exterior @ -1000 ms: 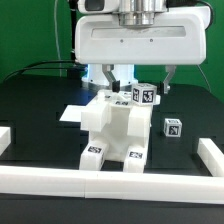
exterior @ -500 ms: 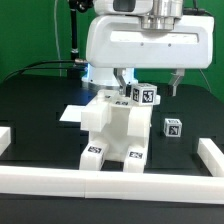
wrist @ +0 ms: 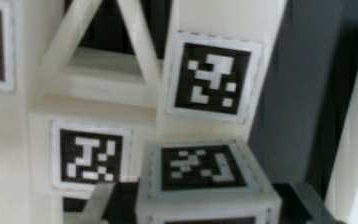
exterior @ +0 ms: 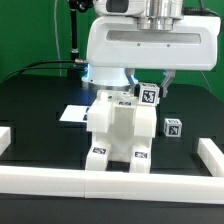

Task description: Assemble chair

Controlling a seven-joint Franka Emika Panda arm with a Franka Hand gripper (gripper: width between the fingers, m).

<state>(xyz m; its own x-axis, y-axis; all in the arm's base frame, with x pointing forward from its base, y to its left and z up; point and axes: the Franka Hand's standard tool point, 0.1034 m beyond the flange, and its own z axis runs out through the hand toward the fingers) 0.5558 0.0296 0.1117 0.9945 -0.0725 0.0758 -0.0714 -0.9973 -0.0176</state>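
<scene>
1. On the black worktop (exterior: 40,100), near its middle, the chair (exterior: 118,135) stands partly built: a chunky white block on legs, with tags on its front feet.
2. Above it, my jaws hang at its upper rear corner, by an upright tagged piece (exterior: 148,96).
3. My wide white housing is above the jaws, and they are clamped on that piece.
4. A small tagged cube (exterior: 172,127) lies on the worktop near the chair, on the exterior view's right, not touching it.
5. A plain white bar (exterior: 110,181) runs along the front, with shorter ones at both sides.
6. In my wrist view, blurred tags on white chair parts fill the picture, the clearest on a tall slab (wrist: 215,80).
</scene>
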